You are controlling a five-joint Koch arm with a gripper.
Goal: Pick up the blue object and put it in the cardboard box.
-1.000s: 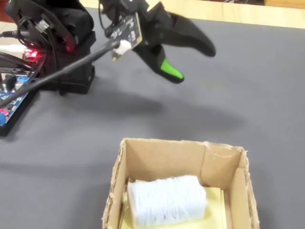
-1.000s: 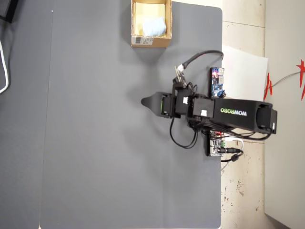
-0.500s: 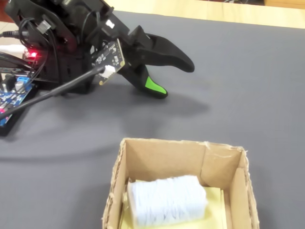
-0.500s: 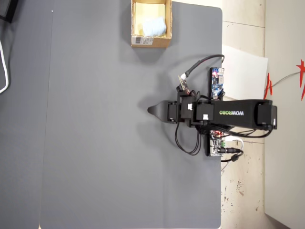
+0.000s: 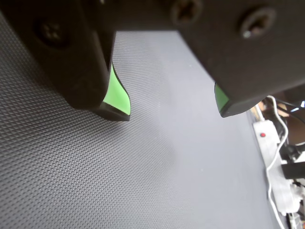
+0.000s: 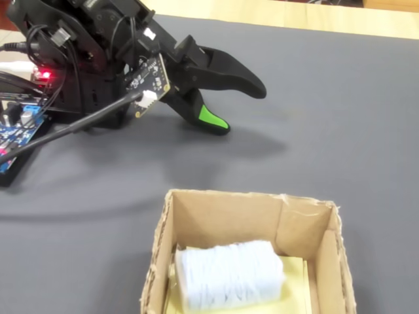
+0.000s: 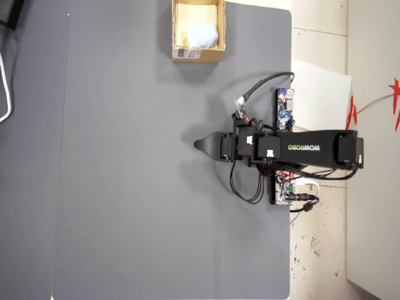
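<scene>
The blue object (image 6: 229,273) is lying inside the cardboard box (image 6: 190,222), pressed toward the box's left wall in the fixed view and resting on the pale yellow floor of it, so the putting-in part of the job looks done to me. From overhead the same pale lump (image 7: 203,34) sits in the right half of the box (image 7: 177,28), which stands at the far top edge of the grey surface (image 7: 125,187). The arm is well apart from the box, folded low near its own base, with the fingers (image 6: 236,104) hanging just above the surface and pointing out across it. They are spread apart with nothing between them: the wrist view shows two green-lined tips (image 5: 116,93) with a clear gap and only bare grey mat behind. A small circuit board (image 6: 147,78) rides on the wrist, and a black cable (image 6: 78,121) trails off it toward the electronics beside the base. So I'd call this the wind-down, the arm parked away from the box with an empty grasp. The next move, if any, asks for very little: settle into a rest pose and keep clear of the box so the object is not knocked back out.
</scene>
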